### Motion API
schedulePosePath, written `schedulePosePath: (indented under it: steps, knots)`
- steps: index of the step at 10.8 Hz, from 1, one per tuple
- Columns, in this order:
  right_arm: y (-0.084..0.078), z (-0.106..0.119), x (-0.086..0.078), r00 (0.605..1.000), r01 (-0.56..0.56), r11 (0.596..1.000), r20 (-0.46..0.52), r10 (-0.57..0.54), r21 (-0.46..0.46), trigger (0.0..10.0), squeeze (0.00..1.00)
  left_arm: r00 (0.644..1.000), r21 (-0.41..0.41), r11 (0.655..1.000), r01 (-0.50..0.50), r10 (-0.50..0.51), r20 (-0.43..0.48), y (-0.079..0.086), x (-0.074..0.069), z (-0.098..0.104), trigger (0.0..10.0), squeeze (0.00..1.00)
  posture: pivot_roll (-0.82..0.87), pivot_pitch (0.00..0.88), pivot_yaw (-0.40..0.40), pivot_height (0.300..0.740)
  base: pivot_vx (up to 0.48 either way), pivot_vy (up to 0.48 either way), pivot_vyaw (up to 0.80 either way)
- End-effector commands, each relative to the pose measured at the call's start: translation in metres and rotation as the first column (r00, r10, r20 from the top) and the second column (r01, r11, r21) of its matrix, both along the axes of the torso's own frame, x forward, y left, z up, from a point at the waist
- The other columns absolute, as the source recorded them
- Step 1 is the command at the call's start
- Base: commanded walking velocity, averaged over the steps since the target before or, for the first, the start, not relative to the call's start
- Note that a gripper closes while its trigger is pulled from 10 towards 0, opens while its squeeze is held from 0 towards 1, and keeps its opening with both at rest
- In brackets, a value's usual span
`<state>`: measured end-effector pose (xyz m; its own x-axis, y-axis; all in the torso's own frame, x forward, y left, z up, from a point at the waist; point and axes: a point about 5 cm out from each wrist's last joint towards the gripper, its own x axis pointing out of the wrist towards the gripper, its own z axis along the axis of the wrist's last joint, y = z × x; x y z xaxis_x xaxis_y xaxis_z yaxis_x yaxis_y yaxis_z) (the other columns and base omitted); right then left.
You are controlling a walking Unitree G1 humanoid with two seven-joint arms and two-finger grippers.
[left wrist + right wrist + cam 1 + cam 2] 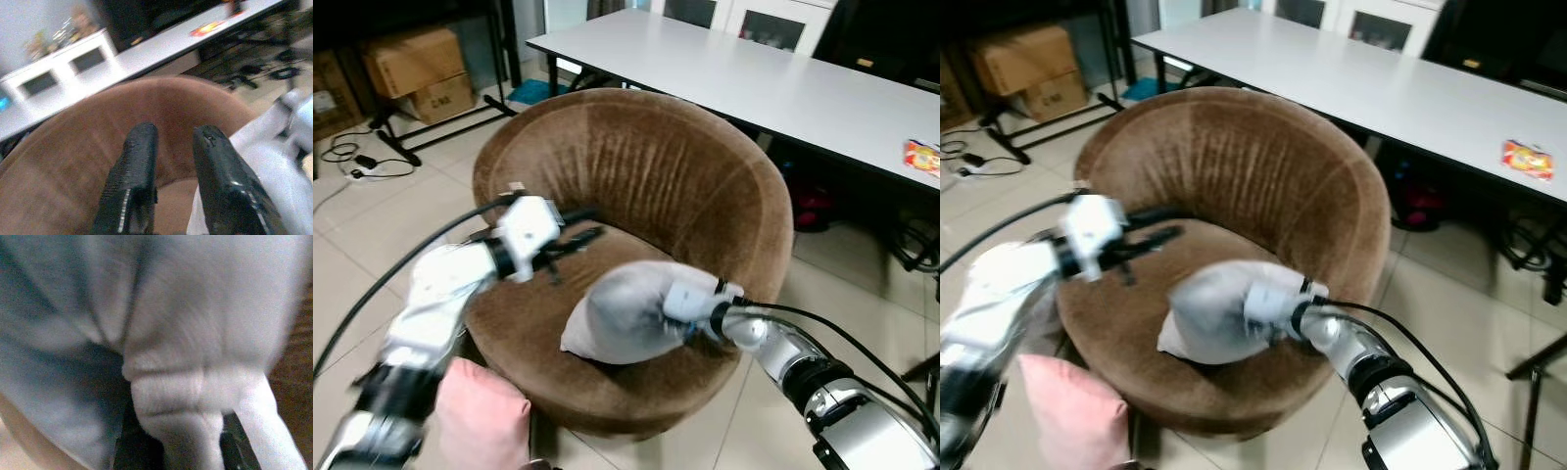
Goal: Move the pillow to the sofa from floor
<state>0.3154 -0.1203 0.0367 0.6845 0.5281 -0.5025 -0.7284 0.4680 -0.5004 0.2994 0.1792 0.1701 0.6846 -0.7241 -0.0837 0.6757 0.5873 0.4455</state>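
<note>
Pillow (626, 313) is grey, bunched, and resting on the seat of the sofa (695, 166), a round brown tub chair; its lower corner lies on the cushion toward the front edge. My right gripper (688, 328) is buried in the pillow's near end. In the right wrist view the cloth is pinched into a thick fold (181, 396) running down between the black fingers, so I read the right gripper as clamped on the pillow.

Left gripper (570, 240) hovers over the left part of the seat, apart from the pillow. In the left wrist view its two fingers (132, 181) stand with a plain gap between them and nothing held: released.

A second cushion, pink (480, 416), sits on the floor against the front left of the sofa, under my left arm. Long white table (754, 78) runs behind the sofa; cardboard boxes (411, 69) are far left.

Step in hand, as I judge it: the placing. The grey pillow is over and on the seat, weight seemingly borne by the cushion more than by the gripper, though the upper bulk looks somewhat propped.

Next move calls for keeping hold with the right fingers and raising the pillow upright on the seat, only later letting go and drawing the arm back toward me without dragging cloth along. Risk: fabric snagging on a finger and pulling the pillow off the front edge. The pink cushion may want the same treatment after
</note>
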Motion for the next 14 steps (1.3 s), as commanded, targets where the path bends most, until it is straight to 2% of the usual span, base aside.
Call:
schedulePosePath:
  steps: [1,2,3,4,5,6,7,9,10,11,12,14]
  knots:
    - [-0.006,0.015,0.005,0.999,0.042,0.994,0.009,-0.043,0.102,0.0,0.00,0.996,-0.009,0.997,-0.082,0.082,0.034,0.013,-0.004,0.010,10.0,1.00,0.03,0.000,-0.095,0.740,0.000,0.000,0.00]
    - [-0.006,0.035,0.007,0.997,0.081,0.966,-0.009,-0.082,0.245,0.0,0.00,0.986,0.019,0.986,-0.164,0.164,0.011,0.027,-0.019,0.006,10.0,1.00,0.03,0.000,-0.094,0.740,0.000,0.000,0.00]
    - [-0.003,0.048,0.008,0.993,0.117,0.928,-0.045,-0.108,0.354,0.0,0.00,0.969,0.027,0.969,-0.246,0.245,0.012,0.033,-0.026,0.003,10.0,1.00,0.03,0.000,-0.090,0.740,0.000,0.000,0.00]
    - [-0.003,0.069,0.013,0.968,0.249,0.802,-0.122,-0.218,0.542,0.0,0.00,0.927,-0.066,0.925,-0.375,0.376,0.001,0.038,-0.037,-0.002,10.0,0.71,0.03,0.000,-0.087,0.740,0.000,0.000,0.00]
    - [-0.003,0.077,0.009,0.916,0.401,0.621,-0.272,-0.295,0.674,0.0,0.00,0.863,-0.063,0.860,-0.506,0.504,-0.048,0.039,-0.052,-0.021,10.0,0.00,0.03,0.000,-0.084,0.740,0.000,0.000,0.00]
    - [0.002,0.080,-0.003,0.903,0.430,0.564,-0.342,-0.261,0.705,0.0,0.00,0.810,-0.048,0.809,-0.586,0.582,-0.068,0.037,-0.060,-0.035,10.0,0.00,0.04,0.000,-0.088,0.740,0.000,0.000,0.00]
    - [0.010,0.083,-0.014,0.916,0.398,0.582,-0.335,-0.218,0.709,0.0,0.00,0.766,-0.065,0.763,-0.643,0.639,-0.066,0.032,-0.060,-0.037,10.0,0.00,0.04,0.000,-0.085,0.740,0.000,0.000,0.00]
    - [0.014,0.099,-0.019,0.918,0.394,0.539,-0.349,-0.188,0.744,0.0,0.00,0.731,-0.066,0.728,-0.682,0.682,-0.030,0.031,-0.057,-0.032,10.0,0.00,0.03,0.000,-0.079,0.740,0.000,0.000,0.00]
    - [0.011,0.105,-0.021,0.919,0.394,0.572,-0.324,-0.225,0.719,10.0,0.00,0.716,-0.070,0.713,-0.697,0.698,-0.020,0.031,-0.055,-0.030,10.0,0.00,0.02,0.000,-0.072,0.740,0.000,0.000,0.00]
    - [0.007,0.103,-0.019,0.901,0.433,0.583,-0.335,-0.275,0.687,10.0,0.00,0.711,-0.062,0.709,-0.702,0.703,-0.006,0.031,-0.052,-0.030,10.0,0.00,0.02,0.000,-0.072,0.740,0.000,0.000,0.00]
    - [0.000,0.106,-0.016,0.881,0.472,0.549,-0.360,-0.306,0.689,10.0,0.00,0.702,-0.069,0.700,-0.710,0.712,-0.006,0.029,-0.047,-0.028,10.0,0.00,0.01,0.000,-0.069,0.740,0.000,-0.424,0.00]
    - [-0.001,0.111,-0.016,0.875,0.482,0.526,-0.357,-0.326,0.701,10.0,0.00,0.699,-0.077,0.696,-0.713,0.715,-0.010,0.026,-0.045,-0.028,10.0,0.00,0.01,0.000,-0.066,0.740,0.000,-0.429,0.00]
